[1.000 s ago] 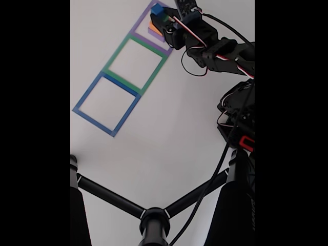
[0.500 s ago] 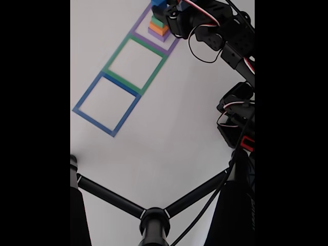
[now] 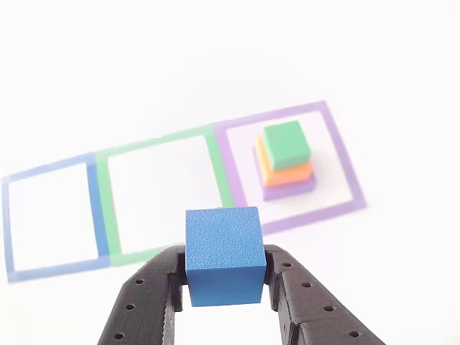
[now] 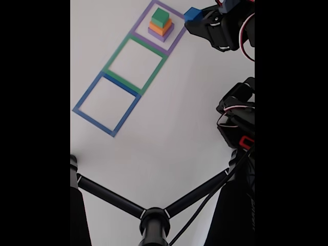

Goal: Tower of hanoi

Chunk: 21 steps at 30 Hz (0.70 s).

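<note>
tool [image 3: 224, 284] is clamped on the blue cube [image 3: 223, 255], held up off the surface [image 4: 169, 138], looks like just outside the purple outline [image 4: 176, 42]. green block [image 3: 286, 144] sits on orange [image 3: 287, 175] on the purple slab [image 3: 291, 189] inside it.

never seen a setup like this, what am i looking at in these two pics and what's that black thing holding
This is a small black robot arm on a white table. One picture comes from a fixed camera looking down over the table; the black bars at its bottom look like a stand. The other camera looks out between the arm's two black plastic fingers, its claw. The claw is shut on a small matte blue plastic cube, held up off the table. On the table lie three flat square outlines in a row: blue, green and purple. Inside the purple one stands a stack of square blocks: a purple slab, an orange block and a green block on top.
</note>
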Each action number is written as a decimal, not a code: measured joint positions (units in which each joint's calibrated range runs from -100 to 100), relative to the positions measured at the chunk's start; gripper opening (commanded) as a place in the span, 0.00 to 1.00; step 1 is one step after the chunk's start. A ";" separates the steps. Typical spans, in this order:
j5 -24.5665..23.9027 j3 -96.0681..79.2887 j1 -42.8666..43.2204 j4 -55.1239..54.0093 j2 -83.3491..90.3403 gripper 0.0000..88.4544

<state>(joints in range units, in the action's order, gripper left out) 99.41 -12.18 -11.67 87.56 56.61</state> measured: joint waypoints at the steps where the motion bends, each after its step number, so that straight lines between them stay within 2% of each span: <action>1: 0.00 0.17 1.06 0.40 0.08 0.05; 6: 0.00 -1.57 5.81 -0.08 -0.42 0.06; 10: 0.00 -7.48 9.82 -4.90 -3.21 0.06; 14: 0.00 -19.15 13.10 -16.13 -3.88 0.05; 21: 0.00 -41.51 14.98 -44.38 -9.29 0.04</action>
<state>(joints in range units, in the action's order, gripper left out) 99.41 -53.70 3.32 43.18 47.32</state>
